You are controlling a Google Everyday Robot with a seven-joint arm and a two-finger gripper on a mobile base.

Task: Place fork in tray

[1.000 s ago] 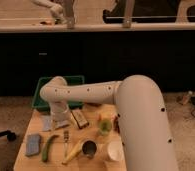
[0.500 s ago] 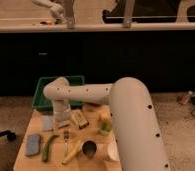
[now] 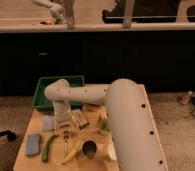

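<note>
Fork (image 3: 66, 144) lies flat on table (image 3: 38, 131), just below gripper (image 3: 64, 129), handle running roughly toward the near edge, tines toward the gripper as far as I can tell. Not lifted yet. Gripper hangs at the end of the bent arm, pointing down, jaws spread, nothing between them. It sits low over the fork's far end; can't tell whether it's touching.

Step in hand, my read: the grasp.

- Centre the jaws across the thin handle, not along it, so they close on the narrow sides.
- Go fully down to the table; the fork is flat and slim, so a high close will likely miss.
- Banana (image 3: 73, 151) is just beside the fork on the right, and a green vegetable (image 3: 48, 148) is near on the left. Keep the jaws clear of both, or the banana may get pinched in.
- Brown block (image 3: 81, 119) is close beside the gripper; avoid nudging it.
- Close firmly and lift straight up before swinging.

Tray (image 3: 41, 92) is at the far left of the table, behind the arm's elbow. Carry the fork high enough to clear the near wall, and release low inside.
</note>
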